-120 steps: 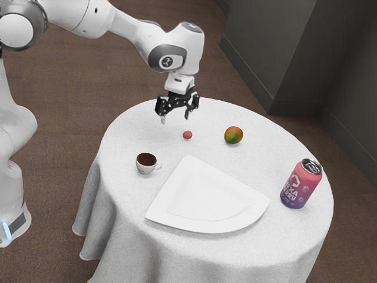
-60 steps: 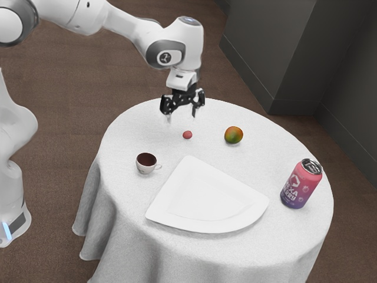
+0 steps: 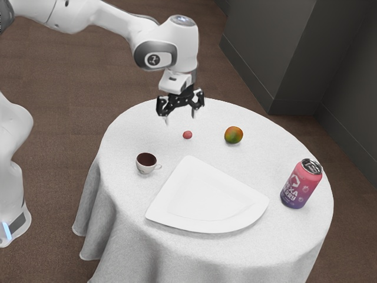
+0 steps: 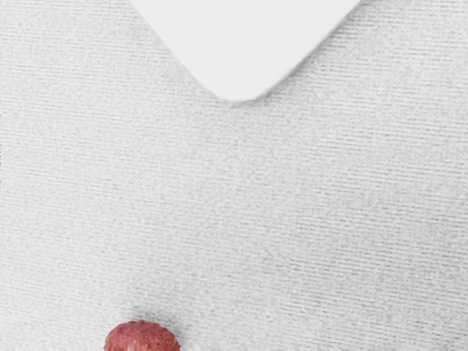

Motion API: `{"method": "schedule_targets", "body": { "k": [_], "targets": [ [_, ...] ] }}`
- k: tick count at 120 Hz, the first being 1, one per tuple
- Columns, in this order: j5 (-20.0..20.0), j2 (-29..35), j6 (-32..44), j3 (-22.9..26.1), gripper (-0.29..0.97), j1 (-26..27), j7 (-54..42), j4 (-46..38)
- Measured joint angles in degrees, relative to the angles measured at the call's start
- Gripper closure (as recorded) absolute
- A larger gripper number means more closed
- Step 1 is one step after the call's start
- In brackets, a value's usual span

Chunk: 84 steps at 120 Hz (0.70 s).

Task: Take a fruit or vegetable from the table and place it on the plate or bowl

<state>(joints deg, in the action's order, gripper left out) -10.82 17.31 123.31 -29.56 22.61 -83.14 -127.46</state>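
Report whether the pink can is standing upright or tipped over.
Upright. The pink can stands on its base on the table, its silver top facing up.

Even, soft overhead light, bright white tablecloth (image 3: 253, 154), faint shadows beside mango (image 3: 233, 135) and can (image 3: 301, 184), dim brown floor (image 3: 70, 88)

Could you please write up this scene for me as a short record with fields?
tool: open, empty, above the tablecloth, near the red fruit
red fruit: small, bumpy, on the tablecloth, untouched
mango: on the tablecloth, at the exterior view's right of the red fruit
plate: white, no fruit on it yet
other: cup with dark drink, pink can
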Motion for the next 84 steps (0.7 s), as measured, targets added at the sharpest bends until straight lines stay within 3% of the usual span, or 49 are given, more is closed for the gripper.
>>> {"method": "schedule_targets", "body": {
  "k": [32, 84],
  "targets": [
    [0.0, -4.3, 0.5, -1.6, 0.00, -0.5, 1.1, 0.1],
    [0.3, -5.6, 1.6, -4.5, 0.01, -0.1, 1.8, 0.2]
  ]
}}
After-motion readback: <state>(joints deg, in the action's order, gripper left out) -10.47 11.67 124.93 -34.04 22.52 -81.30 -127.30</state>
